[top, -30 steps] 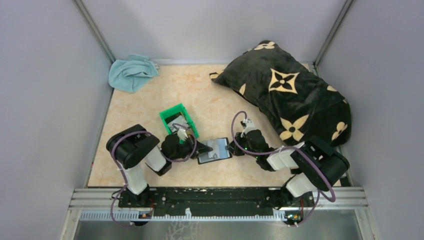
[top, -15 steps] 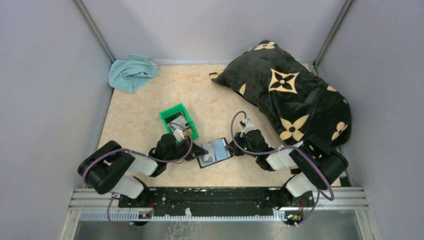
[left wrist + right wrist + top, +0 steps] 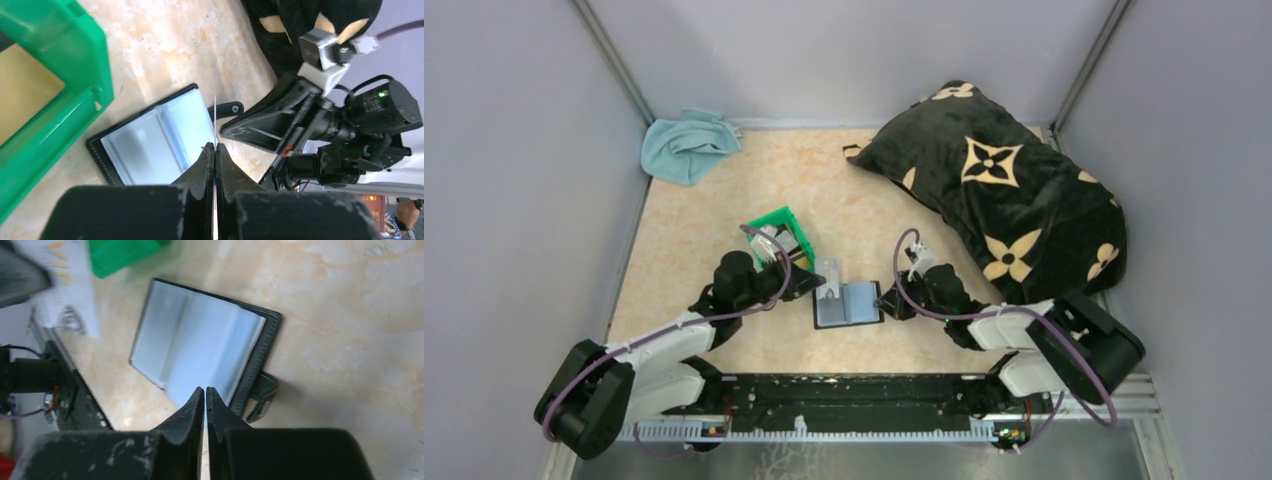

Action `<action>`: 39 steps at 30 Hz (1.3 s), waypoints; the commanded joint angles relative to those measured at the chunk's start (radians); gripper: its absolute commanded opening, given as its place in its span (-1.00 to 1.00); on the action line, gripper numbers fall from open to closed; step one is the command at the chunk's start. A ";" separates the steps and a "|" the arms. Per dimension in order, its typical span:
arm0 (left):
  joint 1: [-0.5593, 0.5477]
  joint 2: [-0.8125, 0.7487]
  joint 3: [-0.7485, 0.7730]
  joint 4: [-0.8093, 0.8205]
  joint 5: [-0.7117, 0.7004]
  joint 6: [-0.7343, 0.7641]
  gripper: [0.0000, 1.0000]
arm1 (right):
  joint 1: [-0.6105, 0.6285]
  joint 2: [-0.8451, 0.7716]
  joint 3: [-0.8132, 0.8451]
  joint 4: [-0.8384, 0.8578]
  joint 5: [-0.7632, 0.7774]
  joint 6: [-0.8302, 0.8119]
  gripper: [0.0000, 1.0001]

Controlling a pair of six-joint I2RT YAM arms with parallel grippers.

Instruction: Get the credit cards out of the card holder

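Just beside the open card holder [image 3: 849,306] stands the green bin [image 3: 775,215], pillow [image 3: 994,190] beyond.

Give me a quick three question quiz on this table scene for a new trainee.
1. True or false: the wallet lies folded shut.
2. What is the left gripper pinching? A) a pale card B) a blue cloth C) a pillow
3. Fill in: the plastic bin beside the wallet is coloured ___.

Key: 1 false, it lies open; 2 A; 3 green.
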 commanded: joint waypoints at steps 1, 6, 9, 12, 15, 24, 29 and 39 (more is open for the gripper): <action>0.055 0.010 -0.027 0.108 0.185 0.032 -1.00 | 0.010 -0.212 -0.019 0.067 -0.085 -0.022 -0.81; 0.058 0.029 0.043 0.092 0.286 0.100 -1.00 | 0.010 -0.414 -0.020 -0.002 -0.080 -0.060 -0.23; 0.059 0.050 0.052 0.172 0.398 0.082 -1.00 | 0.008 -0.444 0.006 -0.033 -0.110 -0.092 -0.10; 0.059 0.085 0.027 0.350 0.499 0.000 -1.00 | 0.008 -0.434 0.021 -0.012 -0.153 -0.094 -0.16; 0.058 0.144 0.008 0.567 0.601 -0.089 -1.00 | 0.008 -0.421 0.022 0.043 -0.216 -0.075 -0.23; 0.057 0.221 0.017 0.680 0.680 -0.144 -1.00 | 0.008 -0.485 0.033 0.068 -0.308 -0.067 -0.26; 0.054 0.241 0.022 0.694 0.695 -0.152 -1.00 | 0.010 -0.480 0.059 0.070 -0.340 -0.076 -0.26; 0.032 0.288 0.025 0.754 0.692 -0.174 -1.00 | 0.028 -0.408 0.105 0.088 -0.380 -0.088 -0.64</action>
